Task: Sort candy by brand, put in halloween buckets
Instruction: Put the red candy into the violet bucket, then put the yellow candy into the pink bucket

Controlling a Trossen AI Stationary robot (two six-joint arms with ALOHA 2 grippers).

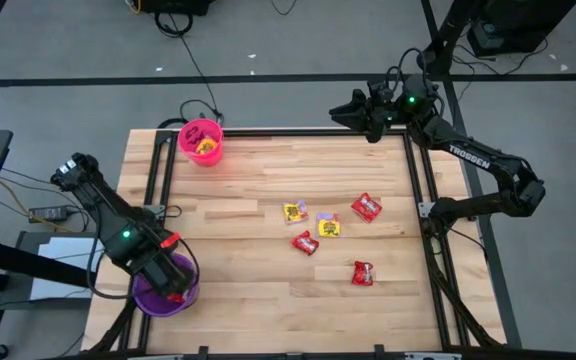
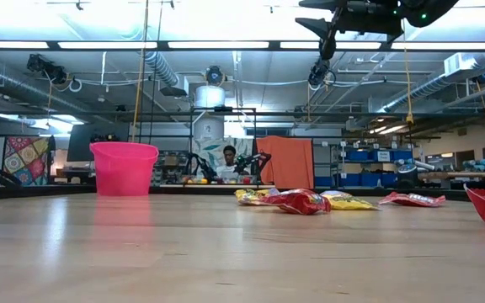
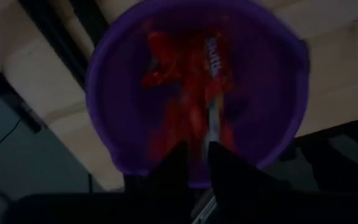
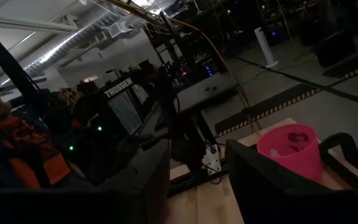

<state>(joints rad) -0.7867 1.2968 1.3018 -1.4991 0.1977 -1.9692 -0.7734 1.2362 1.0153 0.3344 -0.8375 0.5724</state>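
Observation:
The purple bucket (image 1: 158,295) stands at the table's near left corner with red candy packets (image 3: 166,68) inside it. My left gripper (image 1: 173,288) hangs over it, its fingers (image 3: 180,158) opening above a red packet. The pink bucket (image 1: 201,140) stands at the far left edge with candy in it. On the table lie two yellow packets (image 1: 295,212) (image 1: 328,226) and three red ones (image 1: 366,207) (image 1: 305,242) (image 1: 363,273). My right gripper (image 1: 343,108) is open, raised beyond the table's far edge (image 4: 197,180). My left gripper has just let go of a red candy packet (image 3: 211,124), from above, pointing down. The packet is loose below the fingers inside the purple bucket's mouth. Whether its lower end rests on the packets beneath does not show.
Black frame rails (image 1: 158,170) run along the table's left and right sides (image 1: 430,200). Bare wood (image 1: 238,200) lies between the buckets and the loose packets. Beyond the table a person (image 2: 228,156) sits far back, and another person (image 4: 5,124) shows in the right wrist view.

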